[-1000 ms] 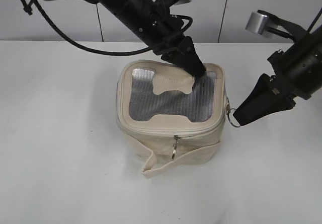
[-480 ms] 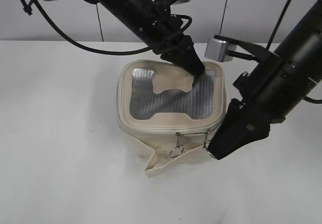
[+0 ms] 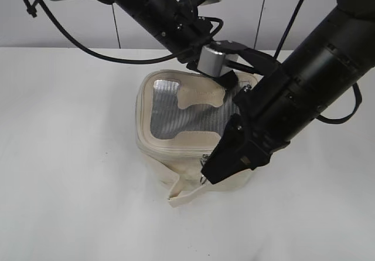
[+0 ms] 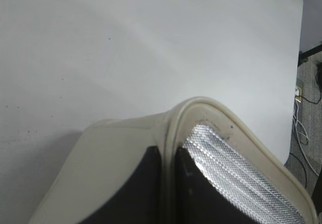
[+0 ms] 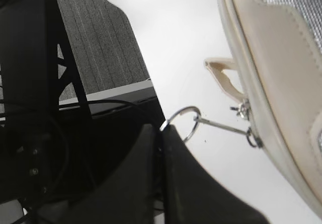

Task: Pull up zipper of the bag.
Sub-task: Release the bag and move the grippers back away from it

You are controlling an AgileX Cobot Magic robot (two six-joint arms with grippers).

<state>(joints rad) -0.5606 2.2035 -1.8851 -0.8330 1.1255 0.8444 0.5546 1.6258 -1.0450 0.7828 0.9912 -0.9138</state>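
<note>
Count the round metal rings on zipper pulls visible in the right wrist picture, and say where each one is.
1: the ring is pinched at the right gripper tips, its pull stretched taut from the bag. Another may be hidden.

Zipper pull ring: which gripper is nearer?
Right. The right gripper pinches the zipper's pull ring at the bag's front; the left gripper clamps the lid rim, far side.
</note>
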